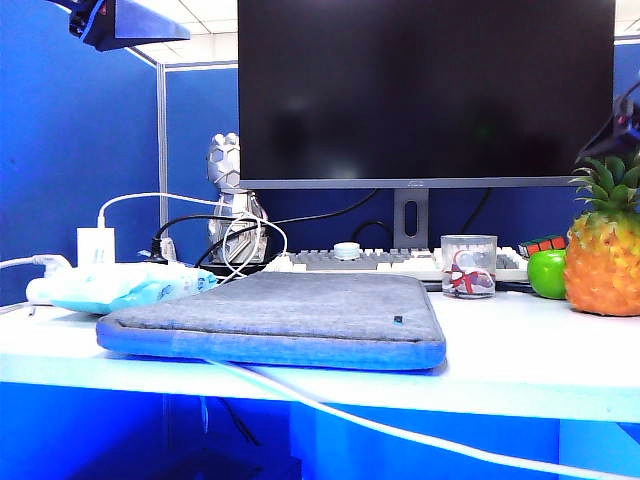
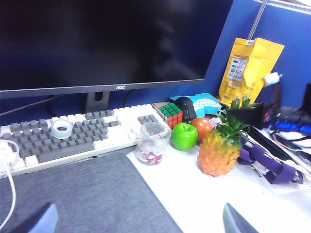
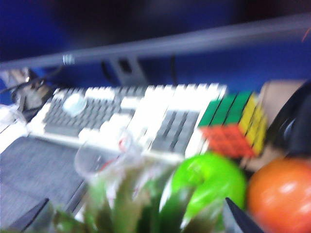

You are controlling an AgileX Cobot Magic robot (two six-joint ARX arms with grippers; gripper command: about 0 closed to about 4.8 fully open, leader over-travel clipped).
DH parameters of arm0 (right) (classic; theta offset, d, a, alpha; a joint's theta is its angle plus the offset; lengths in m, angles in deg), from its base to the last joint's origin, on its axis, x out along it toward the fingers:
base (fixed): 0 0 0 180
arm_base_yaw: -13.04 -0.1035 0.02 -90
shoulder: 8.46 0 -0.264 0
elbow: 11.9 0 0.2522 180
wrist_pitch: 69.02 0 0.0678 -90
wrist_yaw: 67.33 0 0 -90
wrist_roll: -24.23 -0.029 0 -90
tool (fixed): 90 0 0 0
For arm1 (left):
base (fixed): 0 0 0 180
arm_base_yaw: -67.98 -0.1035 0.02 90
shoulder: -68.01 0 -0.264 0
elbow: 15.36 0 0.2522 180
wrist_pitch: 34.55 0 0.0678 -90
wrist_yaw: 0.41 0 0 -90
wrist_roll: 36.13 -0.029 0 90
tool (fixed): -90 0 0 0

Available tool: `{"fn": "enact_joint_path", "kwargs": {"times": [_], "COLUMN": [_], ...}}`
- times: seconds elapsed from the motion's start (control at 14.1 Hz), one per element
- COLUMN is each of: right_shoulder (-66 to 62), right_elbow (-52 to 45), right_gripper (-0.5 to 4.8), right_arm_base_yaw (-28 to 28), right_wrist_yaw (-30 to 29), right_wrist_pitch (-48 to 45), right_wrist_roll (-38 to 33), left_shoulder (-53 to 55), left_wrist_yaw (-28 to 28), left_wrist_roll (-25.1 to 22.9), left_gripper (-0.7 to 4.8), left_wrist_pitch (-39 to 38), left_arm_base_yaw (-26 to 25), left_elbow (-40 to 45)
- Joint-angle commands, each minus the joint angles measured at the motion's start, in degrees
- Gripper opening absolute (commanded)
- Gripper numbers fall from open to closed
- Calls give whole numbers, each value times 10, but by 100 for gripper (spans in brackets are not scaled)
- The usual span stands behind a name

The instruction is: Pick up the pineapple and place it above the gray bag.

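The pineapple (image 1: 603,262), orange-yellow with a spiky green crown, stands at the table's right end, right of the gray bag (image 1: 270,318). My right gripper (image 1: 608,138) hangs just above its crown. In the blurred right wrist view the green leaves (image 3: 141,204) rise between the two spread fingers of my right gripper (image 3: 136,221), which is open. My left gripper (image 2: 138,221) is open and empty, hovering high over the gray bag (image 2: 73,194) and its edge. From there the pineapple (image 2: 218,151) shows to the side, with the right gripper (image 2: 245,114) dark over its leaves.
Beside the pineapple lie a green apple (image 2: 184,136), an orange fruit (image 2: 202,127), a puzzle cube (image 2: 169,114) and a clear cup (image 2: 153,143). A keyboard (image 2: 87,133) and a monitor (image 1: 425,90) stand behind the bag. A light blue packet (image 1: 120,288) and cables lie left.
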Motion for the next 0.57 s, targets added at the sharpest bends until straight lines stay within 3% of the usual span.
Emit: {"fn": "enact_joint_path", "kwargs": {"times": [0.07, 0.14, 0.21, 0.28, 0.57], "right_shoulder": [-16, -16, -16, -15, -6], "right_elbow": [0, 0, 0, 0, 2], "right_gripper": [479, 370, 15, -8, -6], "right_arm_base_yaw": [-11, -16, -17, -20, -32], "right_wrist_yaw": [2, 2, -9, -12, -23], "right_wrist_pitch": [27, 21, 8, -13, -82], "right_wrist_roll": [7, 10, 24, 30, -36], "left_shoulder": [-1, -1, 2, 3, 5], "left_wrist_yaw": [4, 10, 10, 10, -10], "left_wrist_roll": [4, 7, 11, 19, 42], "left_gripper": [479, 479, 479, 479, 479], "left_wrist_pitch": [16, 20, 24, 24, 35], "left_arm_base_yaw": [0, 0, 0, 0, 0], "left_elbow": [-2, -2, -2, -2, -2]}}
